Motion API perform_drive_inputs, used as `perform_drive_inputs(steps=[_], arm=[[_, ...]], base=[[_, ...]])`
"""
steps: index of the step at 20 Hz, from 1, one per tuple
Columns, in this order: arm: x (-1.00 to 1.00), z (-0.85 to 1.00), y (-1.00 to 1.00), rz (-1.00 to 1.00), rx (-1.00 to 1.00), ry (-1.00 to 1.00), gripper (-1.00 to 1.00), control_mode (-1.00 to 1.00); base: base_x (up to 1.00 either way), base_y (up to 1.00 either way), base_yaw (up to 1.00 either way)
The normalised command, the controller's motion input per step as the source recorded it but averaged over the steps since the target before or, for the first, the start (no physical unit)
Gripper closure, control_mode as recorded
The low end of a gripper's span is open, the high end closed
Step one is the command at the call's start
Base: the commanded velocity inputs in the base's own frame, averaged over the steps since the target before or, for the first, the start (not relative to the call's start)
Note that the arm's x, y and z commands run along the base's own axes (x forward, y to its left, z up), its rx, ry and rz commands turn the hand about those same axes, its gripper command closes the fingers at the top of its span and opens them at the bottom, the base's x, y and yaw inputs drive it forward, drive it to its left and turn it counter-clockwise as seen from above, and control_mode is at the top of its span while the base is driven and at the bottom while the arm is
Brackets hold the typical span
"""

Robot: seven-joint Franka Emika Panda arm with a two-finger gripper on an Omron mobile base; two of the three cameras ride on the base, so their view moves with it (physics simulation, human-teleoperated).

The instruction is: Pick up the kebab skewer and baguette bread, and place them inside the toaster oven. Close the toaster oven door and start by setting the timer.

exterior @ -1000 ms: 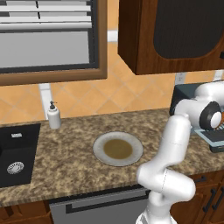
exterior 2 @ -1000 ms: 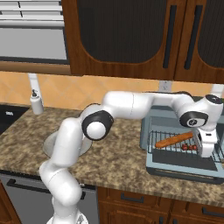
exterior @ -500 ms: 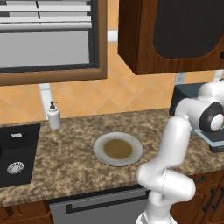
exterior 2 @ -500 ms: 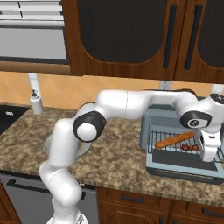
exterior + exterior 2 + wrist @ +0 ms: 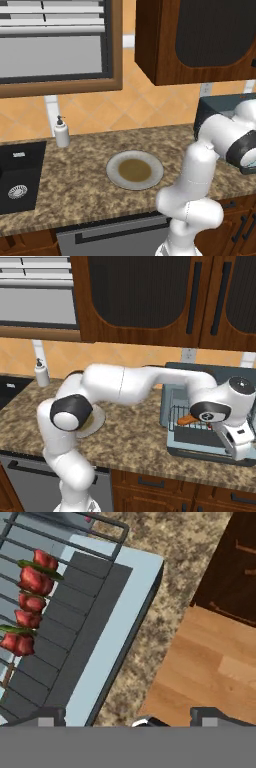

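We find the kebab skewer (image 5: 31, 602) lying on the rack inside the toaster oven (image 5: 172, 406), near the tabletop's right end, with the baguette bread (image 5: 187, 419) beside it. Loading looks done to us. The toaster oven door (image 5: 100, 637) lies folded down; closing it and setting the timer remain. The claw (image 5: 129, 716) is apart and empty. We read no writing anywhere.

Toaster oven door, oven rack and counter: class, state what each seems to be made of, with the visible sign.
Toaster oven door: likely painted metal, with its smooth pale blue-grey frame around a dark, probably glass panel.
Oven rack: probably metal wire, shown by thin dark parallel bars.
Counter: looks like polished granite, with its speckled brown and grey pattern.
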Motion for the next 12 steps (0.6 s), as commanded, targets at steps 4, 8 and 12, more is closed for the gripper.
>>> perform_drive_inputs(steps=[4, 8, 12], arm=[[-0.08, 0.00, 0.86, 0.55, -0.13, -0.03, -1.00, -1.00], [0.00, 0.04, 0.57, 0.53, -0.04, -0.01, -1.00, -1.00], [-0.04, 0.30, 0.12, 0.38, -0.06, -0.02, -1.00, -1.00]], base=[[0.00, 0.00, 0.00], [0.00, 0.00, 0.00], [0.00, 0.00, 0.00]])
